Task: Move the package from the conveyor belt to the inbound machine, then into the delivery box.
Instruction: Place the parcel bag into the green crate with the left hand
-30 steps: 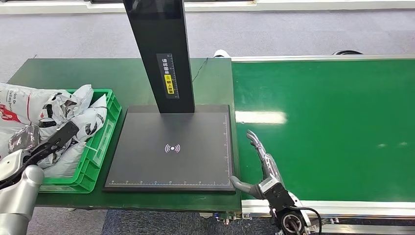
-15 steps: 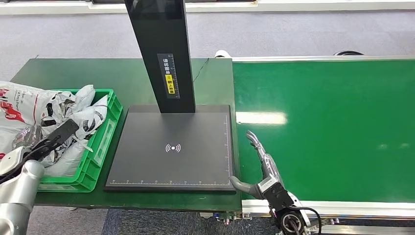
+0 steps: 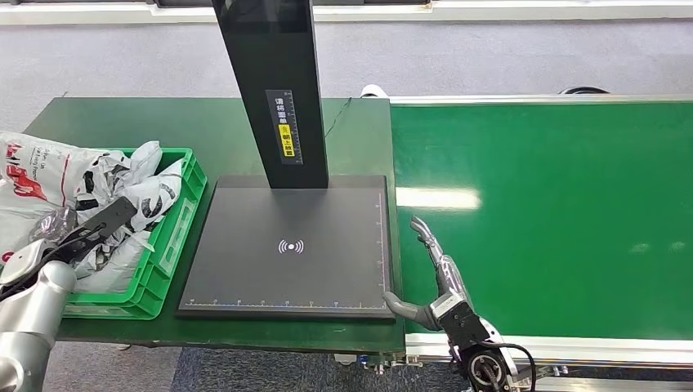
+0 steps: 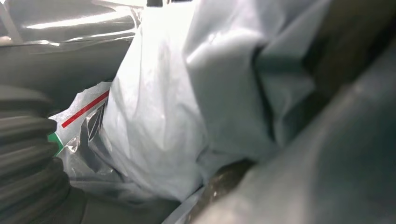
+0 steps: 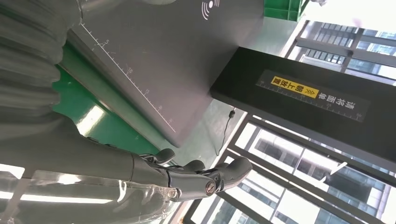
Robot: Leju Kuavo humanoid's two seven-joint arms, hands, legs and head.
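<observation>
Green tabletop (image 3: pixel 204 131) carries one green plastic crate (image 3: pixel 167 253) heaped with white plastic mail bags (image 3: pixel 73 175) and one black scanner platform (image 3: pixel 286 245). Left hand (image 3: pixel 78 233) rests on the bags, finger state unclear; right hand (image 3: pixel 433 261) is held above the green conveyor belt (image 3: pixel 556 212), fingers straight, together, empty.

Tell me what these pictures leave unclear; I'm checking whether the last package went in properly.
- Left hand: head view, whether it grips a package in the green crate; bags hide its fingers.
- Left wrist view: blurred plastic close up, contact unreadable.
- Conveyor belt: cut off at the head view's right edge.
</observation>
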